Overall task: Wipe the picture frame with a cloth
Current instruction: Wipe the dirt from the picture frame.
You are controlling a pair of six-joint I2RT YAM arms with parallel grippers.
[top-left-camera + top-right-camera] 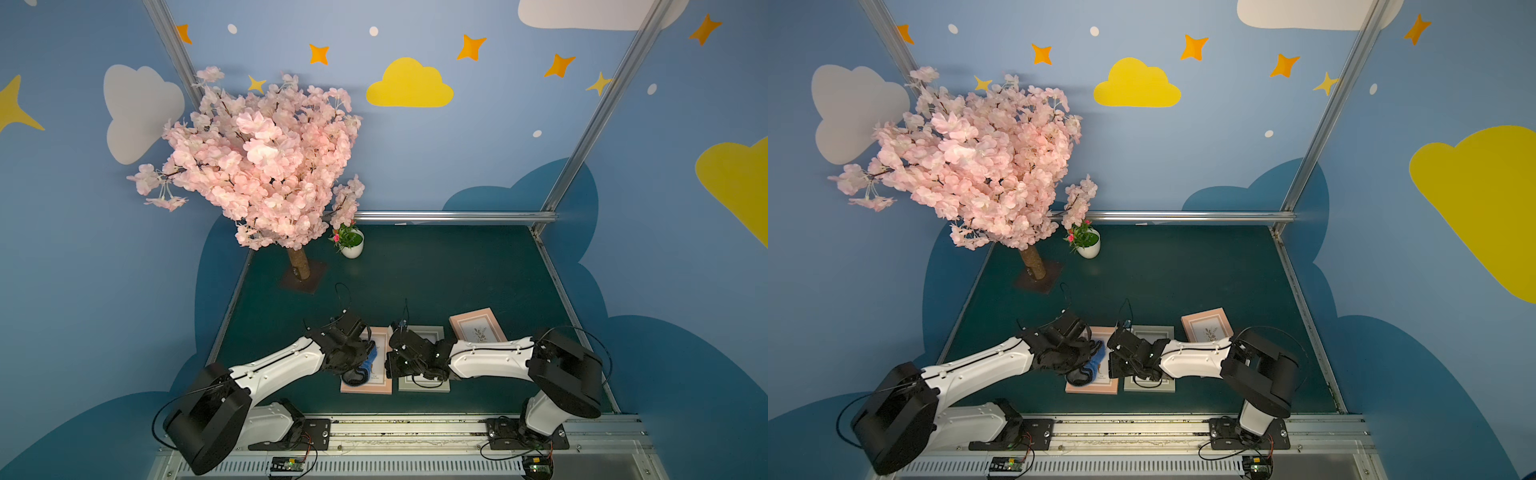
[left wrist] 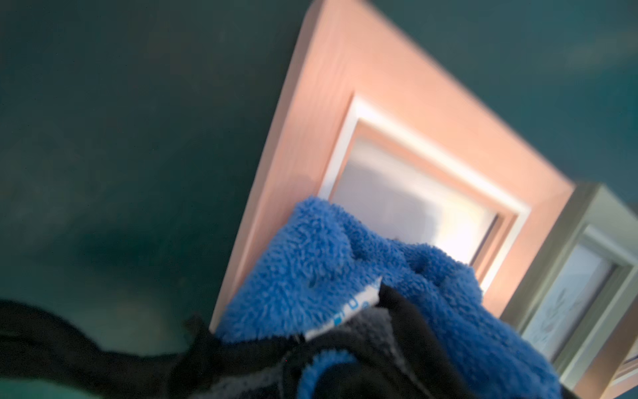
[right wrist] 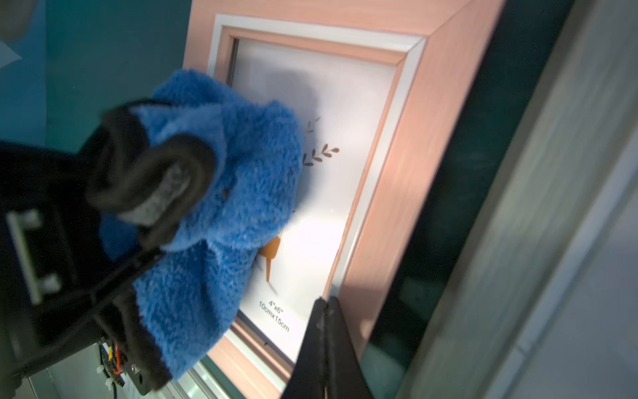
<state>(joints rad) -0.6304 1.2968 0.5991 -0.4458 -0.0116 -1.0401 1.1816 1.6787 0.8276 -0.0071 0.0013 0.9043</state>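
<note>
Wiping step in hand. Cloth bunched on pink frame's glass, clamped in left pincer. Right pincer shut, empty, tips at frame's border. Next, probably: sweep across bare glass, pressing lightly.

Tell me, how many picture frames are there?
3: the near pink frame under the blue cloth, the grey frame beside it, and the far pink frame to the right.

Blue cloud-painted wall, dark green tabletop
</note>
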